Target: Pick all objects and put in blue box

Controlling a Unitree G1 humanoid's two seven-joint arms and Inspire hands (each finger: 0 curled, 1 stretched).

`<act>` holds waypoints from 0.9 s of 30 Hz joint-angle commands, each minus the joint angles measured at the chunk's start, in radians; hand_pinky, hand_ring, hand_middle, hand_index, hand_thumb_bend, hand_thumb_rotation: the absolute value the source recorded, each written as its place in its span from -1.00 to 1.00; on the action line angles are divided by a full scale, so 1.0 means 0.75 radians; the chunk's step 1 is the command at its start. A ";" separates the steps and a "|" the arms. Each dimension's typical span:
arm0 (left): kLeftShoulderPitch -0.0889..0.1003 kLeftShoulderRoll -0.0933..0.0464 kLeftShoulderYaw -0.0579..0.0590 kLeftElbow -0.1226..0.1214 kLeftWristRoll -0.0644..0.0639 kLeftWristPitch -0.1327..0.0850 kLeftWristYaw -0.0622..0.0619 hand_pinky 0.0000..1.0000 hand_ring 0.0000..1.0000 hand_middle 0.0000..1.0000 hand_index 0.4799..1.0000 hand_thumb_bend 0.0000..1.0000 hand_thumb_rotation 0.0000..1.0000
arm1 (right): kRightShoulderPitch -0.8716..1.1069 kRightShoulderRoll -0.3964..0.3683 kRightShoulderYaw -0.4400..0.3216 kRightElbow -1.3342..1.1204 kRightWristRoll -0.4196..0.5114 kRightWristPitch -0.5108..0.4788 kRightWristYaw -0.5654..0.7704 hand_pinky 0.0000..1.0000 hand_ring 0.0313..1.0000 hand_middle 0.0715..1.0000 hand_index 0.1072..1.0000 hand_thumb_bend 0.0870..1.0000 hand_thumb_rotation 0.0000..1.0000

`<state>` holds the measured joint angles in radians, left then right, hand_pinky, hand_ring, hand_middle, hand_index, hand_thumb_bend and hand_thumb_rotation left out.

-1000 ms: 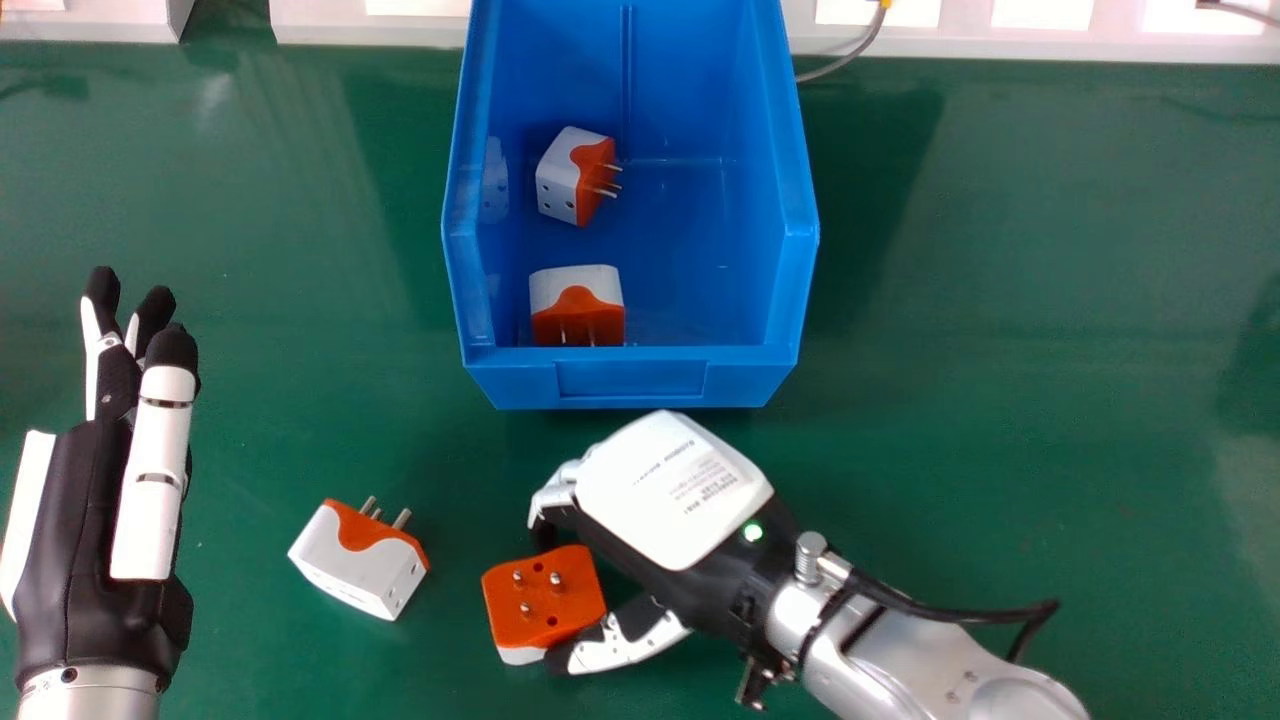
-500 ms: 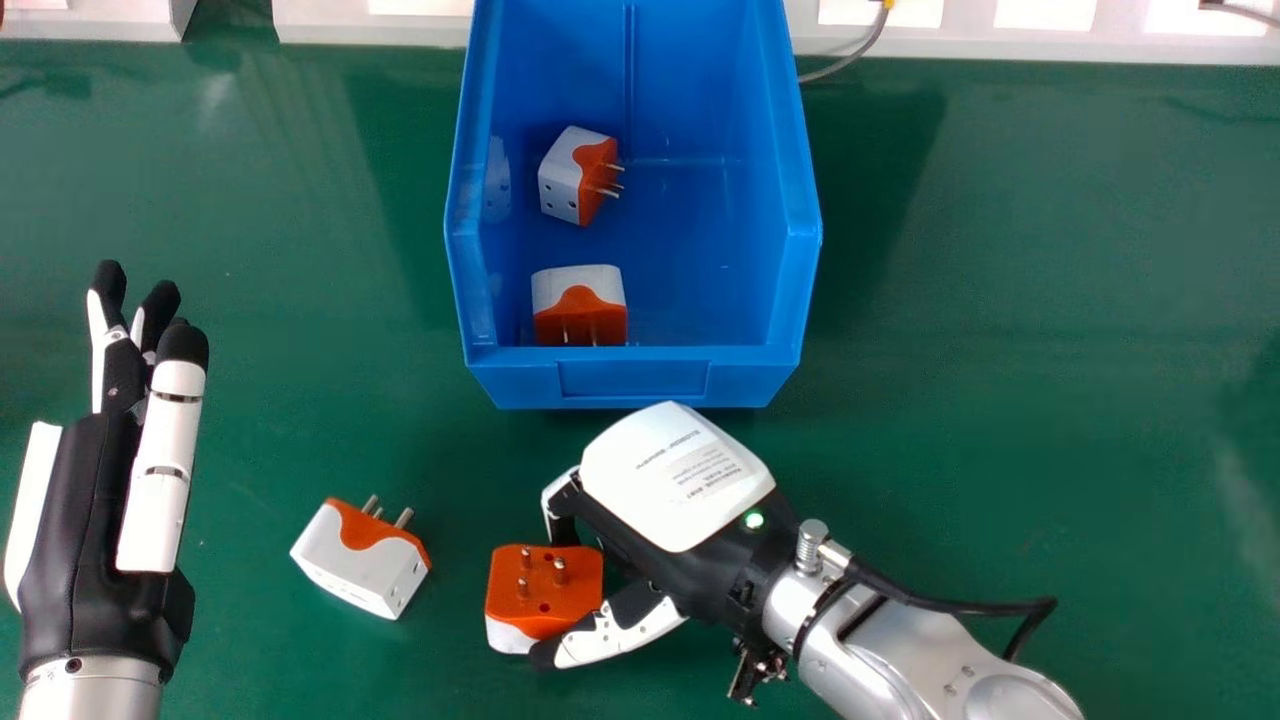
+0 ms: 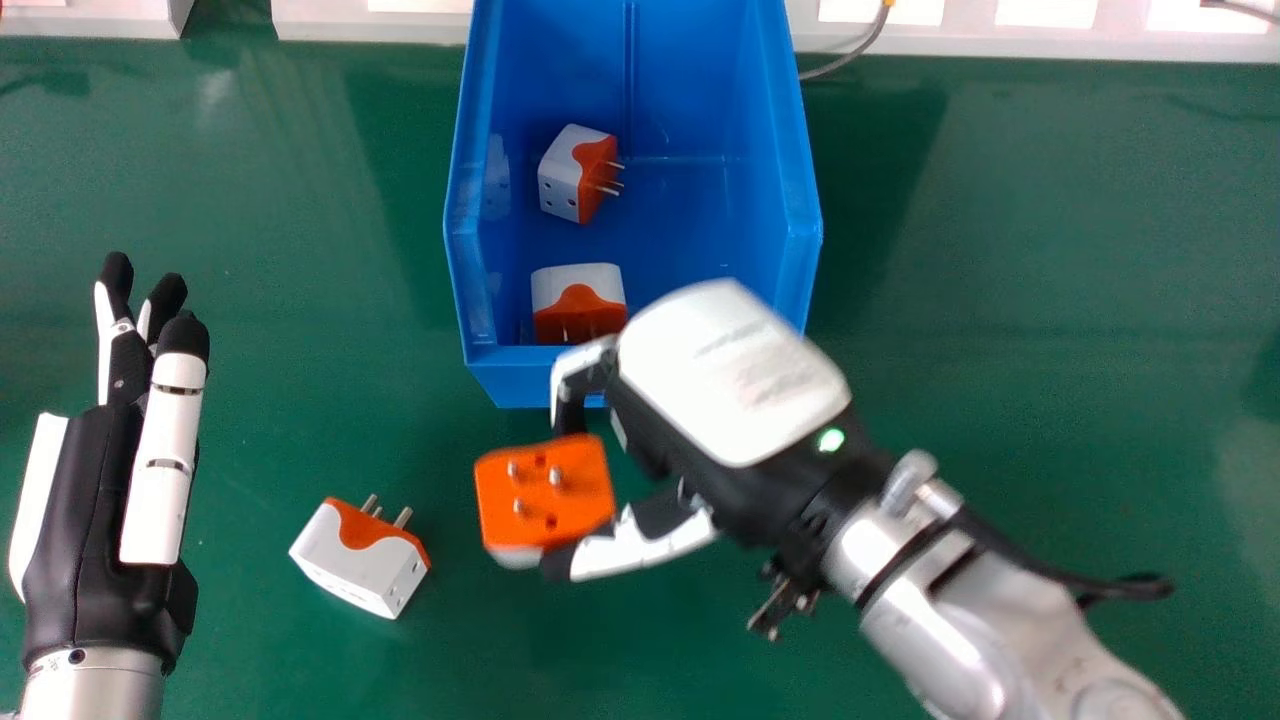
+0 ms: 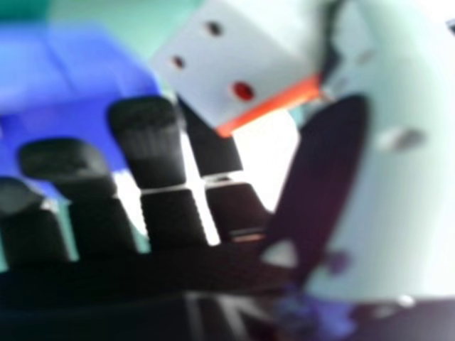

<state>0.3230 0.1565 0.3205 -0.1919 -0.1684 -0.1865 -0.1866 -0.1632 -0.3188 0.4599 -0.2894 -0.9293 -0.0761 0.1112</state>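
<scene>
Two adapters (image 3: 580, 305) inside blue box (image 3: 510, 380), one deeper; right hand (image 3: 730, 375) pinching third adapter (image 3: 545, 500); left hand (image 3: 85, 530) relaxed.

The desk (image 3: 1000, 300) is green and smooth, with soft reflections, and stretches beyond the right hand (image 3: 725, 375) and to both sides of it. The blue box (image 3: 515, 385) stands upright on the desk ahead of the right hand, its near end partly hidden behind that hand. A white and orange adapter (image 3: 355, 565) lies on the desk between the two hands, just right of the left hand (image 3: 95, 500) and nearer the robot than the right hand, its metal prongs pointing away from the robot.
</scene>
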 commanded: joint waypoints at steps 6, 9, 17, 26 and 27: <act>-0.017 0.014 0.012 0.015 -0.032 -0.036 -0.016 1.00 1.00 1.00 1.00 -0.28 0.80 | -0.238 0.040 -0.154 -0.097 0.055 0.079 0.098 -0.94 -0.91 -0.85 -0.79 -0.35 -0.49; -0.018 0.010 0.010 0.007 -0.057 -0.024 -0.020 1.00 1.00 1.00 1.00 -0.30 0.69 | -0.346 0.041 -0.183 -0.018 0.052 0.089 0.094 -0.98 -0.95 -0.91 -0.86 -0.40 -0.46; -0.008 0.017 0.004 -0.005 -0.043 -0.017 -0.008 1.00 1.00 1.00 1.00 -0.33 0.79 | -0.615 0.041 -0.168 0.290 -0.052 0.134 0.030 -0.97 -0.93 -0.89 -0.83 -0.34 -0.44; 0.029 0.013 -0.004 -0.041 0.013 -0.035 0.015 1.00 1.00 1.00 1.00 -0.29 0.82 | -1.001 0.146 -0.024 0.851 -0.161 0.267 0.000 -0.75 -0.65 -0.55 -0.45 -0.40 -0.23; 0.034 0.009 -0.005 -0.046 0.013 -0.036 0.016 1.00 1.00 1.00 1.00 -0.28 0.83 | -1.035 0.158 -0.010 0.920 -0.152 0.262 -0.020 -0.71 -0.59 -0.50 -0.41 -0.39 -0.28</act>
<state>0.3395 0.1623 0.3172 -0.1985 -0.1629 -0.1885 -0.1796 -0.8686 -0.2125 0.4447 0.3660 -1.0374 0.1194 0.1196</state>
